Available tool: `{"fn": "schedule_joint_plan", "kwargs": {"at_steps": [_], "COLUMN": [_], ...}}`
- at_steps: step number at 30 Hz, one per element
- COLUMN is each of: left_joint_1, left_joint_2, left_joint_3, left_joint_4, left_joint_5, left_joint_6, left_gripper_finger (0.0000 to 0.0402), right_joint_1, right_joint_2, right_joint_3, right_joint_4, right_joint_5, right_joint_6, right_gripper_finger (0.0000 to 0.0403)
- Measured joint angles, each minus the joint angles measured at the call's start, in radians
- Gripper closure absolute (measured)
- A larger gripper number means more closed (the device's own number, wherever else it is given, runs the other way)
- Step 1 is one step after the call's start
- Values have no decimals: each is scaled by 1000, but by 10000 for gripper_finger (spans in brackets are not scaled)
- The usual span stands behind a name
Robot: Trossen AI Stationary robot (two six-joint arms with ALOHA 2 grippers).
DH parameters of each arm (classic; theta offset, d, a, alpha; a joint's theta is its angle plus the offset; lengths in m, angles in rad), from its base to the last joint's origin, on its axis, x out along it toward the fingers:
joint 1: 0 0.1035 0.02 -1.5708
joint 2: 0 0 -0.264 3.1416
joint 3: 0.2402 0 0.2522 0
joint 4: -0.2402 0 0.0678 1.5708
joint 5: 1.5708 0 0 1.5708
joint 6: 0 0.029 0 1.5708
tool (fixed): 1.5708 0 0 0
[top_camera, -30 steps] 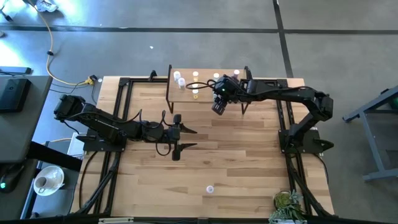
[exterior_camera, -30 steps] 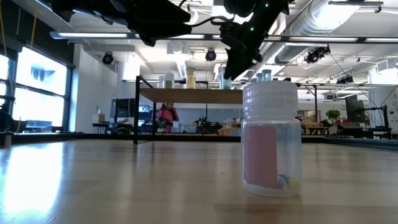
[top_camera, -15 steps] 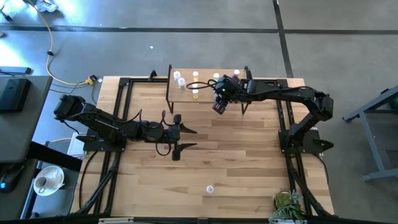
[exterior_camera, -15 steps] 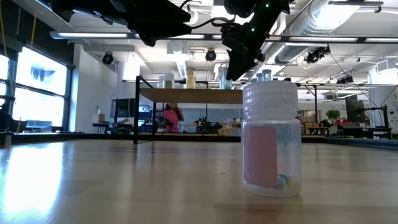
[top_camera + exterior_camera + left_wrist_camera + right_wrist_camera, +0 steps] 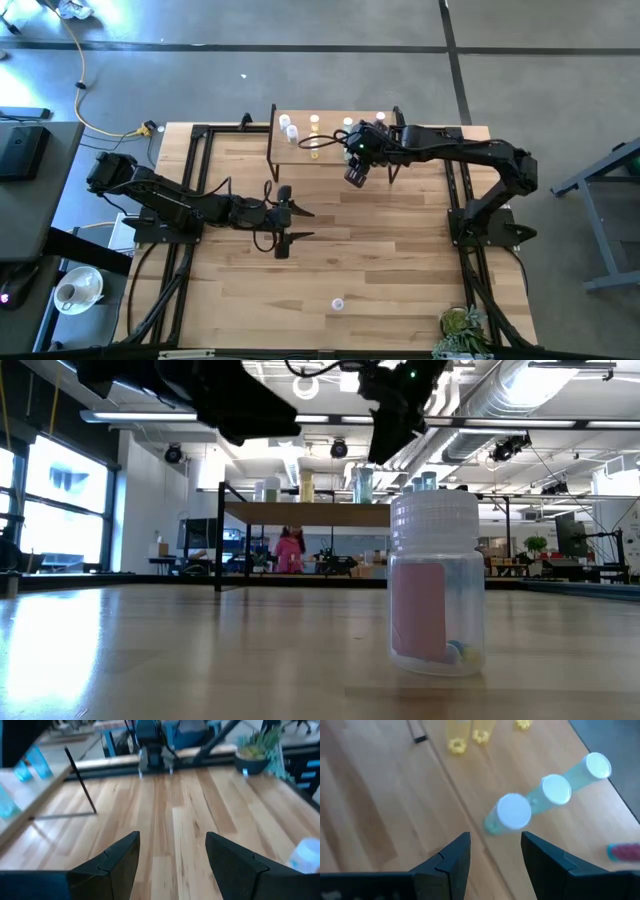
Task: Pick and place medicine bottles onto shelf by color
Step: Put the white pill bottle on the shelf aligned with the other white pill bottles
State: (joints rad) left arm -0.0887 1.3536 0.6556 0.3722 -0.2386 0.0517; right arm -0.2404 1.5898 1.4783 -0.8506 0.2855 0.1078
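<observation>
The right gripper (image 5: 356, 176), fingers parted and empty, is seen drawn slightly back from the shelf (image 5: 330, 155) where teal bottles (image 5: 542, 800) stand in a row, suggesting a placement done, while a pink bottle (image 5: 338, 303) waits on the worktop (image 5: 400, 260) and the left gripper (image 5: 300, 222) hangs open mid-worktop

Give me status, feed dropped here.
Right gripper open, empty, above shelf edge by teal bottles. Left gripper open, mid-table. One bottle still on table. Nothing blocking.
</observation>
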Motion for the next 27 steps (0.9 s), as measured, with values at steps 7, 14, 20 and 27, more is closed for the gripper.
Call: {"fn": "schedule_joint_plan", "kwargs": {"at_steps": [7,14,20,27], "left_joint_1": [0,-32,-100,-173], "left_joint_2": [-61,-151,-185,-186], "left_joint_3": [0,0,0,-10], "left_joint_4": [-159,-296,-437,-474], "left_joint_5": [0,-9,-11,-84], "left_joint_6": [-78,-130,-191,-204], "left_gripper_finger": [186,186,186,186], "right_joint_1": [53,118,184,280], "right_joint_2": [-1,-1,-2,-4], "right_joint_3": [119,169,131,-30], "right_joint_4": [-184,-311,-393,-358], "right_joint_5": [-1,-62,-234,-279], "right_joint_6": [34,49,43,74], "right_gripper_finger": [236,236,236,236]}}
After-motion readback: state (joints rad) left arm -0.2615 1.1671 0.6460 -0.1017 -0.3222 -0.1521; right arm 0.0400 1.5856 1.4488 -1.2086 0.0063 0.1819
